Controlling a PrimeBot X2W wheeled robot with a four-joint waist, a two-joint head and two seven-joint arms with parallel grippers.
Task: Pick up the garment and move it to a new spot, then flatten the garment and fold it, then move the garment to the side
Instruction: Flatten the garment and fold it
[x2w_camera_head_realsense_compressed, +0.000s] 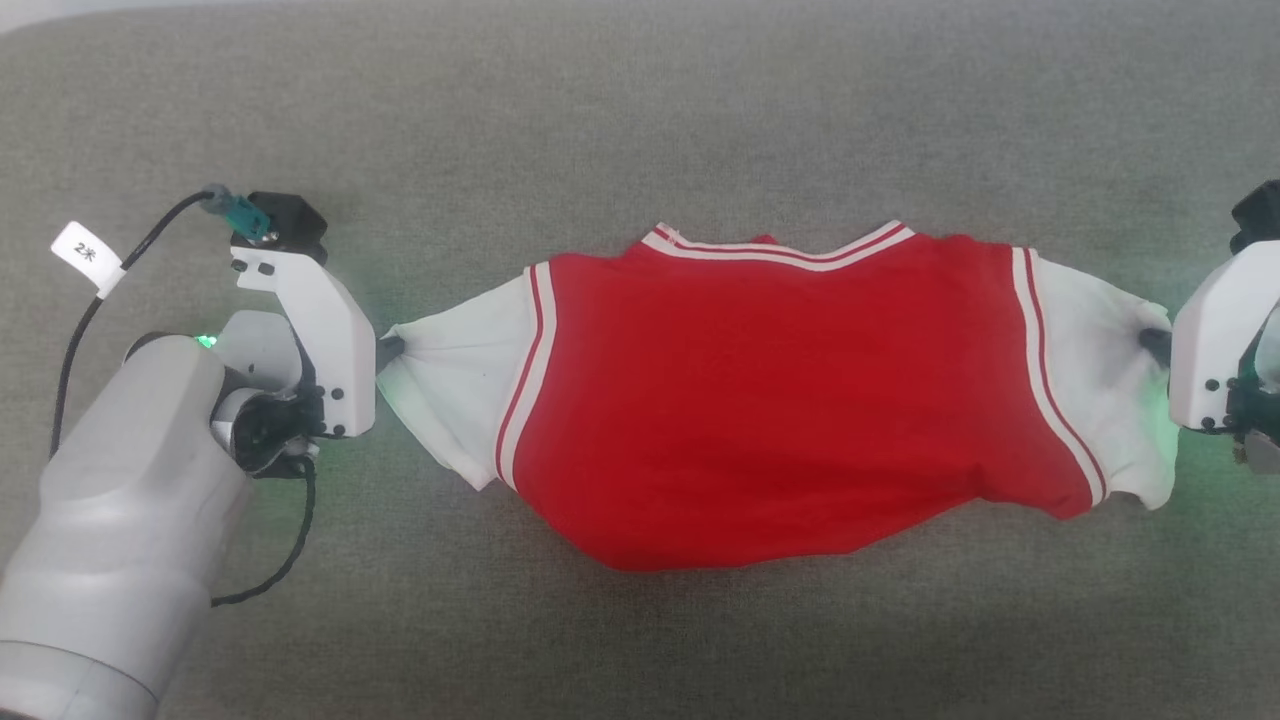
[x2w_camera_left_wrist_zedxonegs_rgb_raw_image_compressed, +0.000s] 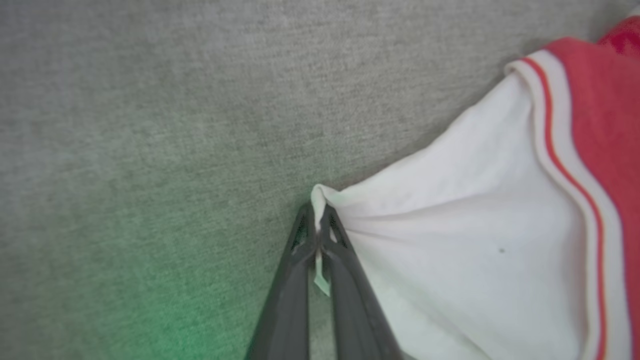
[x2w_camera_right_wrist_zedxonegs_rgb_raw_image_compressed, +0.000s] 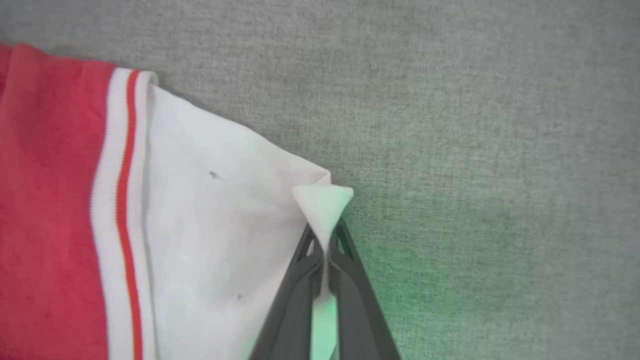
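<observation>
Our left gripper (x2w_camera_head_realsense_compressed: 388, 350) at nine and right gripper (x2w_camera_head_realsense_compressed: 1152, 340) at three pinch sleeves of the shirt (x2w_camera_head_realsense_compressed: 760, 400); flattening seems underway, folding not yet done.

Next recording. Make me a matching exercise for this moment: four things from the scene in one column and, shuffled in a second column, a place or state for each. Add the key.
Things:
1. left gripper
2. garment
3. paper tag
4. grey surface

Places or states:
A. lies beneath the garment
B. shut on a white sleeve tip
C. pulled sideways by both sleeves, neckline toward the head view's top
D. fixed on the black cable beside the left arm

Pairs: 1-B; 2-C; 3-D; 4-A
</observation>
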